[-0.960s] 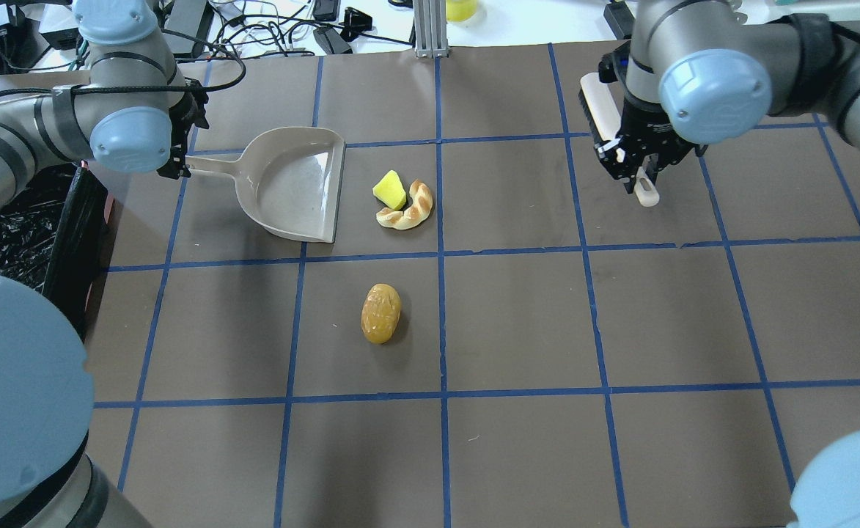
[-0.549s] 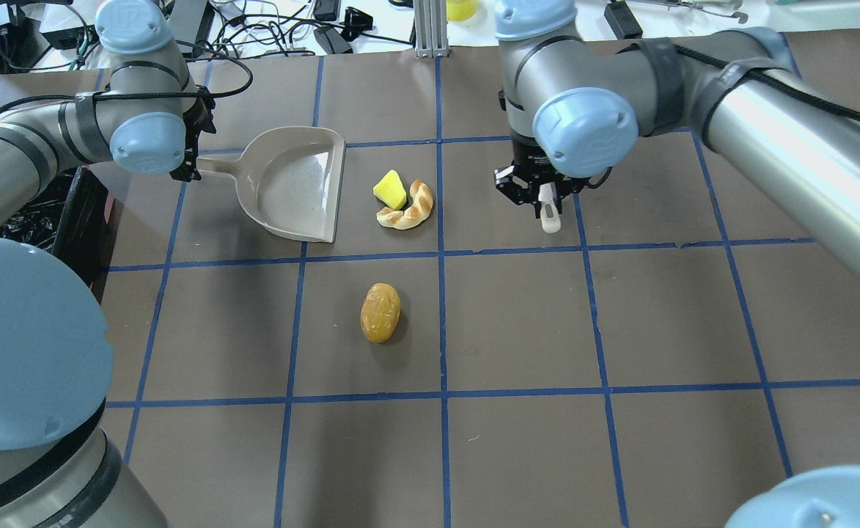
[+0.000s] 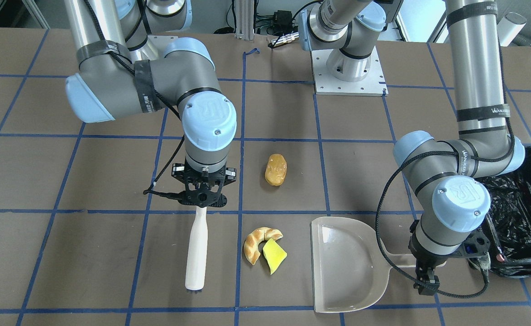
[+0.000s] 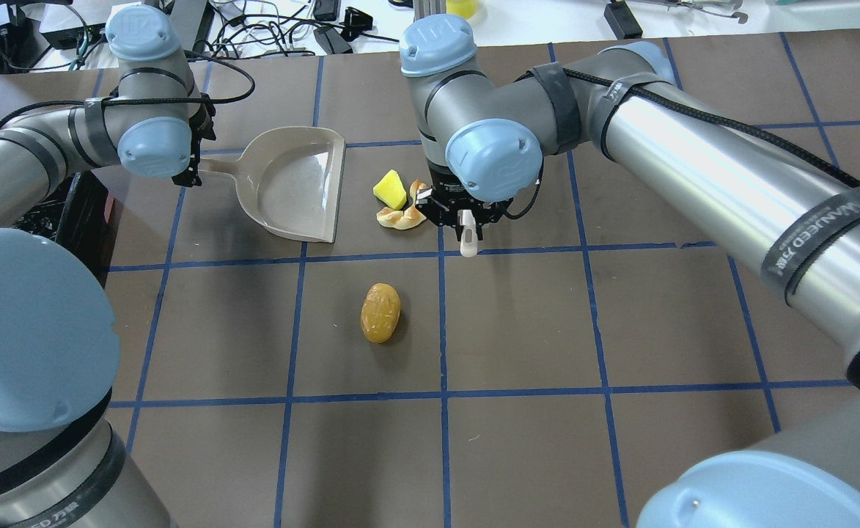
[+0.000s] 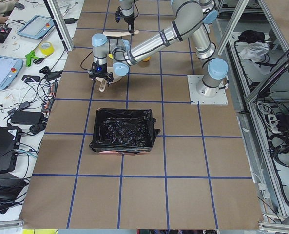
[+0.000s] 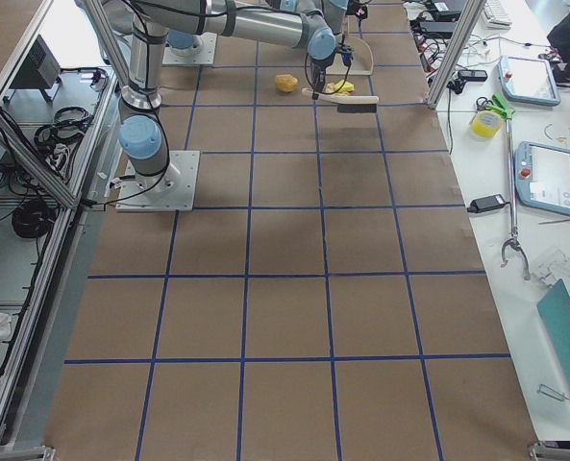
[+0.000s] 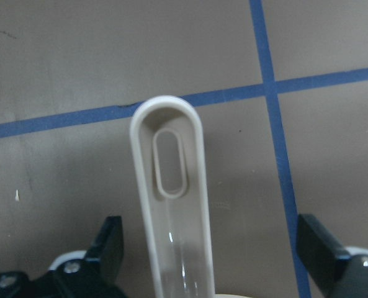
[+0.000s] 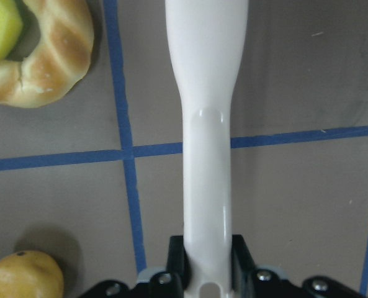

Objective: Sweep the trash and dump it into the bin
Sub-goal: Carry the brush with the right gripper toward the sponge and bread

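The trash lies on the brown table: a golden potato-like lump [image 4: 380,313], and a tan croissant piece [image 3: 258,242] touching a yellow sponge wedge [image 3: 274,256]. My right gripper [image 4: 466,216] is shut on a white brush [image 3: 197,249], which is held above the table just beside the croissant, on the side away from the dustpan. A beige dustpan [image 4: 294,183] rests with its mouth facing the sponge. My left gripper [image 4: 188,165] is open, its fingers hovering above the dustpan handle [image 7: 171,186]. The bin [image 3: 519,213], lined with black plastic, stands beyond the dustpan's handle end.
Blue tape lines grid the table. Cables and small devices crowd the white bench [image 4: 290,29] along the far edge. The right arm's long forearm [image 4: 730,176] spans the table's right half. Both arm bases [image 3: 349,68] stand at the near edge.
My right arm has swung left across the table with the brush, from the far right to beside the croissant. My left gripper lowered slightly toward the dustpan handle. The trash has not moved.
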Robot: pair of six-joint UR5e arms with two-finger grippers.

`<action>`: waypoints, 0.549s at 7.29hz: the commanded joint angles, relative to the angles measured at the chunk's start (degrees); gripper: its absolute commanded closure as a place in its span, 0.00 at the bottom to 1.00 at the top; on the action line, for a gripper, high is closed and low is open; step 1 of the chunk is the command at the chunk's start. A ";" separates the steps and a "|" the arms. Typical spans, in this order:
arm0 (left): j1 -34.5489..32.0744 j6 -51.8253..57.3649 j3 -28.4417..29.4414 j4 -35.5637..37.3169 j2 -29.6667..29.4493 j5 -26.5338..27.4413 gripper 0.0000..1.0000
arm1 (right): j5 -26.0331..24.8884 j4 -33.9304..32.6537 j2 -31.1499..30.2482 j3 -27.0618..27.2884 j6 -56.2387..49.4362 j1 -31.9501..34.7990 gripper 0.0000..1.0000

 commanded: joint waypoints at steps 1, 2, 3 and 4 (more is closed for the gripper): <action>0.01 -1.74 0.01 -0.08 -0.05 0.03 0.59 | 1.12 -0.01 3.08 -2.85 1.99 1.78 1.00; 0.01 -2.62 0.01 0.00 0.04 -0.23 1.00 | 1.12 -0.01 4.66 -4.00 2.78 2.40 1.00; 0.01 -2.46 0.01 0.00 0.22 -0.32 1.00 | 1.21 -0.01 5.11 -4.71 3.31 2.58 1.00; 0.01 -2.20 0.01 -0.08 0.48 -0.15 1.00 | 1.90 -0.09 5.20 -4.89 4.10 2.67 1.00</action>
